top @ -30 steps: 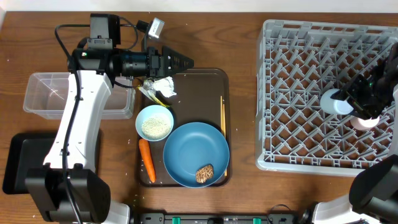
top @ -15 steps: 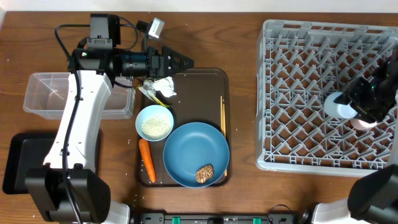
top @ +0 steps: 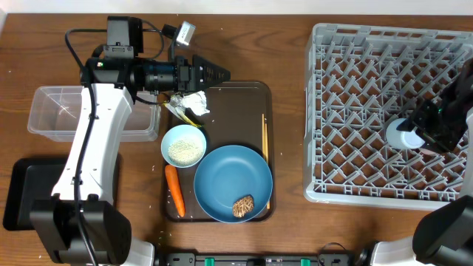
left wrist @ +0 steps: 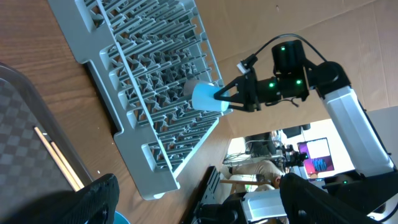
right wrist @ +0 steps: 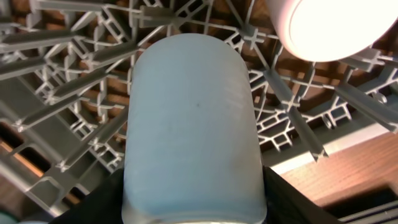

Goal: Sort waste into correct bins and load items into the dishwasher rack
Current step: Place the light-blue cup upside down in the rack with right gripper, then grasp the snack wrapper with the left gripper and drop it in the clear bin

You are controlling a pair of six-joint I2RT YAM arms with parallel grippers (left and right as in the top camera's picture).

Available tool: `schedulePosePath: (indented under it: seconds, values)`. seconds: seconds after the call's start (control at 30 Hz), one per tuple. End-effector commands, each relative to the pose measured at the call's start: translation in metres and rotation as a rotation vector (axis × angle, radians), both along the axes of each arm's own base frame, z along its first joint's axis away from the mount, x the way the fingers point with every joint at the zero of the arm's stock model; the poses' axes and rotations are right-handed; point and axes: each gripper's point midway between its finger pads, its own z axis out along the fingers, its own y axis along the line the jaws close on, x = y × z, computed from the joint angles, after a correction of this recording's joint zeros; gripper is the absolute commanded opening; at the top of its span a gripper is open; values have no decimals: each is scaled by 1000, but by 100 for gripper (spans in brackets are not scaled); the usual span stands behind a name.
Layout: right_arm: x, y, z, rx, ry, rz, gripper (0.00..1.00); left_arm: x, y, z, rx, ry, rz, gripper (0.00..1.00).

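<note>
My right gripper is shut on the light blue cup and holds it on its side over the right part of the grey dishwasher rack. The cup fills the right wrist view. The pink cup stands in the rack just beside it. My left gripper is open and empty above the back edge of the brown serving tray. On that tray lie the tissue, wrapper, light blue bowl of rice, carrot, blue plate with a brown lump, and chopsticks.
The clear tub sits at the left, partly under my left arm. The black tray lies in front of it at the table's left corner. The left wrist view shows the rack and the held cup from afar.
My right gripper has moved the light blue cup a little toward the rack's front, beside the pink cup. The left arm has not moved.
</note>
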Motion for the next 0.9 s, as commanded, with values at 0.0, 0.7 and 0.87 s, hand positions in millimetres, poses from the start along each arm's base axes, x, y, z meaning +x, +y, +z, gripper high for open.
schedulePosePath:
  seconds: [0.0, 0.7, 0.87]
  values:
    - [-4, -2, -9, -18, 12, -14, 62, -4, 1, 9, 3, -31, 3, 83]
    - [45, 71, 141, 80, -612, 384, 80, -11, 40, -70, 503, 161, 214, 78]
    - [37, 101, 170, 53, -713, 477, 76, -38, 66, -107, 847, 236, 238, 73]
